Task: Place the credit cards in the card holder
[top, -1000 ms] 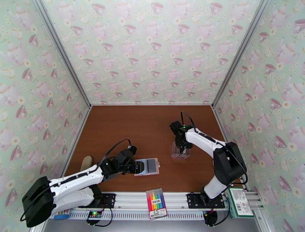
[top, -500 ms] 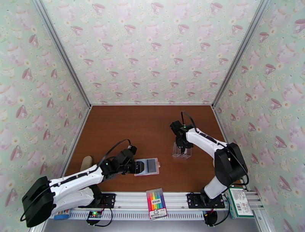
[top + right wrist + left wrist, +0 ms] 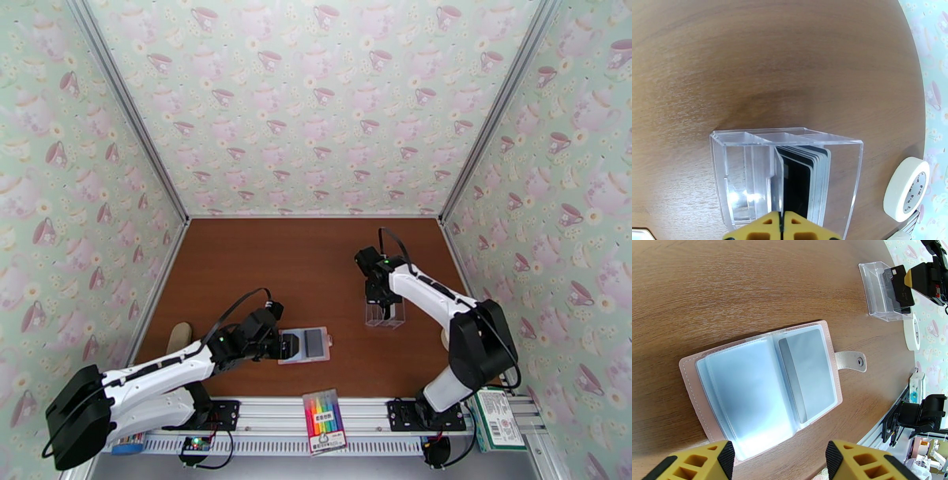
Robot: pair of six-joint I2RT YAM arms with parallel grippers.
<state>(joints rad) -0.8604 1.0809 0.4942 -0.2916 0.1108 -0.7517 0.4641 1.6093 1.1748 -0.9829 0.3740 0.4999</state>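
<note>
Top external view: looks down on a brown wood-grain table. Finds the open pink folding card holder lying flat near the front edge, long axis running left to right, snap tab at the right end. Puts the left gripper at the holder's left end, jaws spread, gripping nothing. Sets the right gripper pointing straight down into a clear hard-plastic box, further back and to the right, with bare table between box and holder. From the right gripper, places the holder to the left and toward the bases. Makes the right arm the nearer to the cards, the left arm the nearer to the holder.

Left wrist view: frames 2 yellow fingertips wide apart, low by the holder's near edge; cannot tell whether touching. Shows a stitched pink cover, glossy soft see-through sleeves fanned like pages, and 1 grey card already in the right-hand sleeve.

Right wrist view: peers into the box and its upright clear dividers. Finds a stack of thin, stiff, dark credit cards standing on edge in the right compartment, faces parallel to the fingers. Shows those fingers pressed together, apparently pinching the top edge of the front card. Notes a cream tape roll just beside the box. Probably calls for a straight lift before any carry leftward.
</note>
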